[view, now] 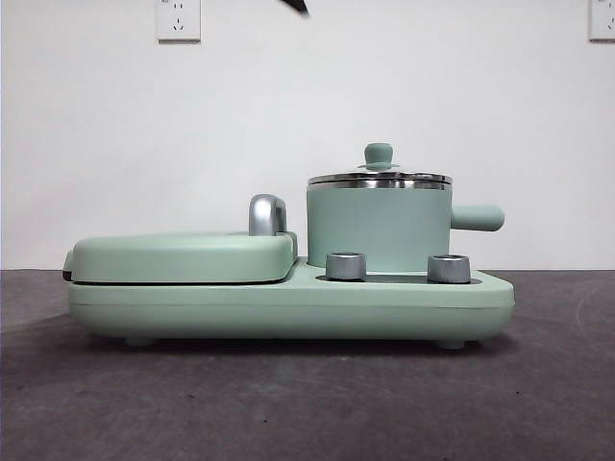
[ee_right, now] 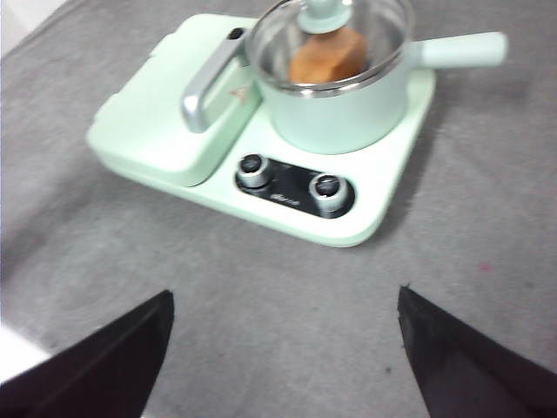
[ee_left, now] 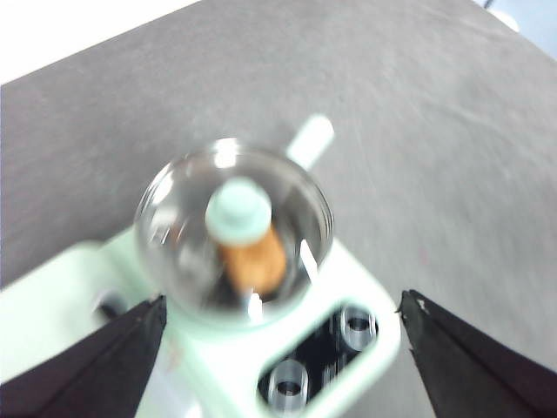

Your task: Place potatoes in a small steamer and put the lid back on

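Already the lid [ee_left: 233, 228] sits on the small steamer [view: 379, 227] over the potato [ee_right: 325, 57], directly below the left gripper [ee_left: 278, 348]; both grippers gape empty.

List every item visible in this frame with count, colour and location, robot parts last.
Orange-brown oval potato: 1, inside the pot, seen through the lid.
Small mint-green cylindrical steamer pot: 1, steel rim, side handle, on the cooker base.
Round glass lid with mint-green knob: 1, seated on the pot.
Mint-green cooker base: 1, on the table.
Flat mint-green griddle cover with chrome handle: 1, beside the pot.
Silver control knobs: 2, on the base below the pot.
Dark grey table: 1.
White wall sockets: 2.
Left gripper: black, open, above the pot.
Right gripper: black, open, away from the cooker.
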Robot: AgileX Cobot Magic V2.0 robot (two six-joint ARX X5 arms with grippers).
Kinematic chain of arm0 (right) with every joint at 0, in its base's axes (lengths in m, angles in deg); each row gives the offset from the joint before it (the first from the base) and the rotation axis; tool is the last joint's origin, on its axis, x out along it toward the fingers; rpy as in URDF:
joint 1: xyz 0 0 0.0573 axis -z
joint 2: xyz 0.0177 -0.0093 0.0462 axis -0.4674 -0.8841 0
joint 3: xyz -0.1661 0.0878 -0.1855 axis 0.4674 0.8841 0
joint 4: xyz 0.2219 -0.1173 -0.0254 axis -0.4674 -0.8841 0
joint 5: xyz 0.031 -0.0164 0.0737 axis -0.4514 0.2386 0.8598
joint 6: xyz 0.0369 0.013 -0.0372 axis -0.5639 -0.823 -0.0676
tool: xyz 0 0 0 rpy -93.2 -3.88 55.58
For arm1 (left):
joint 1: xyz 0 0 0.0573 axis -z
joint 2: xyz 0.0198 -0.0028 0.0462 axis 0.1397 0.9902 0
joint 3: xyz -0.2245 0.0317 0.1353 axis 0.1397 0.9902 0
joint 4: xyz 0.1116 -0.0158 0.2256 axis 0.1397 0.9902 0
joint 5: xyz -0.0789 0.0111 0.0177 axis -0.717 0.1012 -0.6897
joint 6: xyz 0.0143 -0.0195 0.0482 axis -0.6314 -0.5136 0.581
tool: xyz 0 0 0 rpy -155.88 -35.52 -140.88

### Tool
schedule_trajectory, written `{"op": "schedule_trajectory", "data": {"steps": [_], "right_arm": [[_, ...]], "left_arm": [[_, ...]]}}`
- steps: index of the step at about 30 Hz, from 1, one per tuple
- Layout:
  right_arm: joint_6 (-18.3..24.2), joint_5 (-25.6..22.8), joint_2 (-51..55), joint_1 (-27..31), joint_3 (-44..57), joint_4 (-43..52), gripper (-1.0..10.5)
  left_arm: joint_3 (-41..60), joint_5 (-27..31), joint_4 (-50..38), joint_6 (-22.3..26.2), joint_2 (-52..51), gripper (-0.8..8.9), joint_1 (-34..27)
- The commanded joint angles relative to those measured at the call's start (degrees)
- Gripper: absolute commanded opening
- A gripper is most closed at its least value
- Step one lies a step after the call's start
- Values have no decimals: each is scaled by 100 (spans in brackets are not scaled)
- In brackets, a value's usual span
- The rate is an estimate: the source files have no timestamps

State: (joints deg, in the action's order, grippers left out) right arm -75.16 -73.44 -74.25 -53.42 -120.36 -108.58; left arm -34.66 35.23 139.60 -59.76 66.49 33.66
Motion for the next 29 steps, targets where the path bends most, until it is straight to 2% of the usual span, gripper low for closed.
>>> {"op": "schedule_trajectory", "data": {"steps": [1,4,5,8,12,14,17,18,19,20,21,29], "right_arm": [[-59,77,-114,-35,-46,81,409],[-66,332,-142,-35,-46,177,409],[-63,330,-144,-35,-46,221,409],[-66,328,-144,-35,-46,256,409],[-63,323,-142,-35,-46,260,409],[-63,315,-144,-35,-44,260,410],[-63,306,-144,-35,-44,262,409],[-63,313,-144,-35,-44,260,363],[-61,319,-142,-35,-44,258,237],[-57,326,-142,-35,-44,258,40],[-44,323,-142,-35,-44,260,14],[-57,302,-131,-35,-48,260,17]], "left_arm": [[315,9,310,238,-323,435,-81],[1812,7,-44,262,-1493,432,-247],[2540,7,-361,166,-2015,432,-337],[3797,-35,-905,72,-2975,432,-498],[5084,-240,-1366,-11,-4089,422,-570],[5554,-483,-1534,-63,-4553,377,-568],[5978,-745,-1606,-138,-5047,320,-568],[6048,-796,-1596,-179,-5156,290,-568],[6074,-796,-1576,-205,-5217,223,-568],[6076,-796,-1547,-199,-5263,75,-568],[6076,-791,-1552,-173,-5298,12,-568],[6074,-785,-1539,-203,-5316,6,-566]]}}
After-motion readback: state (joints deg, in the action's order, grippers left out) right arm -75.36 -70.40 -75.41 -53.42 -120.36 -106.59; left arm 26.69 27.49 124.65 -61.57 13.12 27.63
